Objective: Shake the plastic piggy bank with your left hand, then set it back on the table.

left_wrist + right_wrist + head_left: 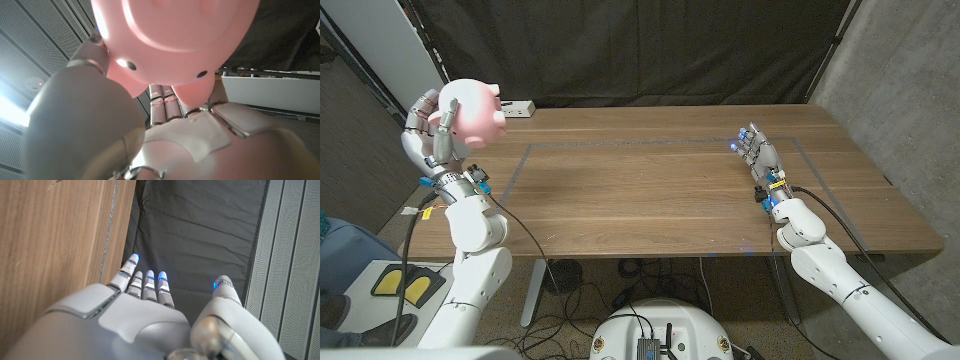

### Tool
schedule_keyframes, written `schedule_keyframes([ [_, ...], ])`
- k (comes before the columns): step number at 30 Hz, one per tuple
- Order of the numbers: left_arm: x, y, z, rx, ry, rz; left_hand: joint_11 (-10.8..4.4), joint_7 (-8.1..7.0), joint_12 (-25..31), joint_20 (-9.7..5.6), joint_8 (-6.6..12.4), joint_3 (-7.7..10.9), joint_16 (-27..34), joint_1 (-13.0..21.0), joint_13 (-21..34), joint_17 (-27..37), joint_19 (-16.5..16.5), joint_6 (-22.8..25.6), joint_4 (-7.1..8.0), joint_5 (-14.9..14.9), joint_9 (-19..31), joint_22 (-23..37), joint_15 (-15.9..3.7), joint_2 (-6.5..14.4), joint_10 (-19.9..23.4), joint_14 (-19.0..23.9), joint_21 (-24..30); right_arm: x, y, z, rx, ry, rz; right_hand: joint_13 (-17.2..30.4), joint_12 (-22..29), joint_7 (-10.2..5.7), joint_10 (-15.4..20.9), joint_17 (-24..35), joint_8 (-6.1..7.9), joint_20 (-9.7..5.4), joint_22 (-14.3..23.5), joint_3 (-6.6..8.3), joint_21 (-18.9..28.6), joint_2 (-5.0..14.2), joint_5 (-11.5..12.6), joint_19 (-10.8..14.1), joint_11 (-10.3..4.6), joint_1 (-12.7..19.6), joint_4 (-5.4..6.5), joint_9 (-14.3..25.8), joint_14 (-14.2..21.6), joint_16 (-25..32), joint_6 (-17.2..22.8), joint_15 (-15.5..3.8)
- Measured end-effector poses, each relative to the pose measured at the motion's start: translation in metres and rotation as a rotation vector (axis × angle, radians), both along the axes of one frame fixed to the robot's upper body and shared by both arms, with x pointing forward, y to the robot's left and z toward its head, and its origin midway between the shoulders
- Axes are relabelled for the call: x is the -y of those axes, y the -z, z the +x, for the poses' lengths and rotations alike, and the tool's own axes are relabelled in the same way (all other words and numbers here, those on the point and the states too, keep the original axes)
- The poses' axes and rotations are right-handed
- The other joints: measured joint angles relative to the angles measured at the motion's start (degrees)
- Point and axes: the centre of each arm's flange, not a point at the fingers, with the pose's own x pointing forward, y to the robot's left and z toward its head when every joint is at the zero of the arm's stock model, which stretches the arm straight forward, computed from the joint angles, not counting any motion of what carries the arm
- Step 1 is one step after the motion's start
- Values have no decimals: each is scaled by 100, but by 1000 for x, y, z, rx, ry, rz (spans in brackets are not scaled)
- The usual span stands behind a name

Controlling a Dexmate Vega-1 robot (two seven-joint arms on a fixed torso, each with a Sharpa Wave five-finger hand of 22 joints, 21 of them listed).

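The pink plastic piggy bank (475, 112) is held up in the air off the table's far left corner, gripped by my left hand (428, 128). Close up, the pink piggy bank (175, 40) sits against my left hand (165, 140), whose fingers curl around it. My right hand (757, 155) stands over the right side of the table with fingers apart and nothing in it. Seen from its wrist, the right hand (150, 315) has straight, spread fingers beside the wooden table (50, 250).
A white power strip (517, 108) lies at the table's far left edge. A taped rectangle (650, 145) marks the middle of the wooden table (670, 200). A black curtain hangs behind.
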Motion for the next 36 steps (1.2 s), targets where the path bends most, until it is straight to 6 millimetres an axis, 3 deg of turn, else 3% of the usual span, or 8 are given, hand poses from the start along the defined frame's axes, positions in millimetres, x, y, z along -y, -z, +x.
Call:
schedule_keyframes([
  [7, 24, -24, 9, -11, 18, 131, 0, 0, 0, 0, 0, 0, 0, 0, 6, 11, 0, 0, 0, 0, 0, -1, 0, -1, 0, 0, -4, 1, 4, -3, -5, 6, 5, 0, 0, 0, 0, 0, 0, 0, 0, 0, 0, 0, 0, 0, 0, 0, 0, 0, 0, 0, 0, 0],
  [13, 69, -65, 17, -23, -3, 345, 15, 1, 0, -21, 0, 0, 0, 1, 26, 11, -21, 0, 0, 0, 0, -1, 1, -1, 14, -1, -5, 1, 7, -6, -5, 8, 10, 0, 0, 0, 0, 0, 0, 0, 0, 0, 0, 0, 0, -1, 0, 0, 0, 0, 0, 0, 0, 0],
  [15, 78, -71, 17, -23, -12, 385, 22, 0, 0, -21, 0, 0, 0, 1, 26, 12, -21, 0, 0, 0, 0, -1, 1, -1, 22, -1, -5, 1, 8, -7, -4, 10, 13, 0, 0, 0, 0, 0, 0, 0, 0, 0, 0, 0, 0, -1, 0, 0, 0, 0, 0, 0, 0, 0],
  [23, 144, -113, 19, -17, -108, 666, 10, 1, 0, -21, 1, -18, -1, 1, 31, 36, -21, 0, -18, -1, 0, -4, 0, -1, 34, 0, -6, 3, 11, -11, -1, 19, 26, 0, 0, 0, 0, 0, 0, 0, 0, -2, 0, 0, 0, -1, 0, 0, 2, 0, 0, 0, 0, 0],
  [29, 185, -129, 19, -35, -242, 852, -8, -31, 0, -21, 2, -18, -1, 1, 55, 36, -21, 32, -18, -5, 1, -4, -19, -1, 52, 20, -6, 3, 12, -13, 2, 23, 31, 0, 0, 0, 0, 0, 0, 0, 0, -24, 0, 0, 0, -1, 0, 0, 24, 0, 0, 0, 0, 0],
  [36, 229, -133, 26, -65, -430, 1060, -9, -31, -44, -21, -21, -19, -1, 1, 59, 59, -20, 32, -18, -5, 1, 0, -20, -1, 53, 20, -16, 3, 11, -13, 5, 24, 31, 0, 0, 0, 0, 0, 0, 0, 0, -24, 0, 0, 0, -1, 0, 0, 24, 0, 0, 0, 0, 0],
])
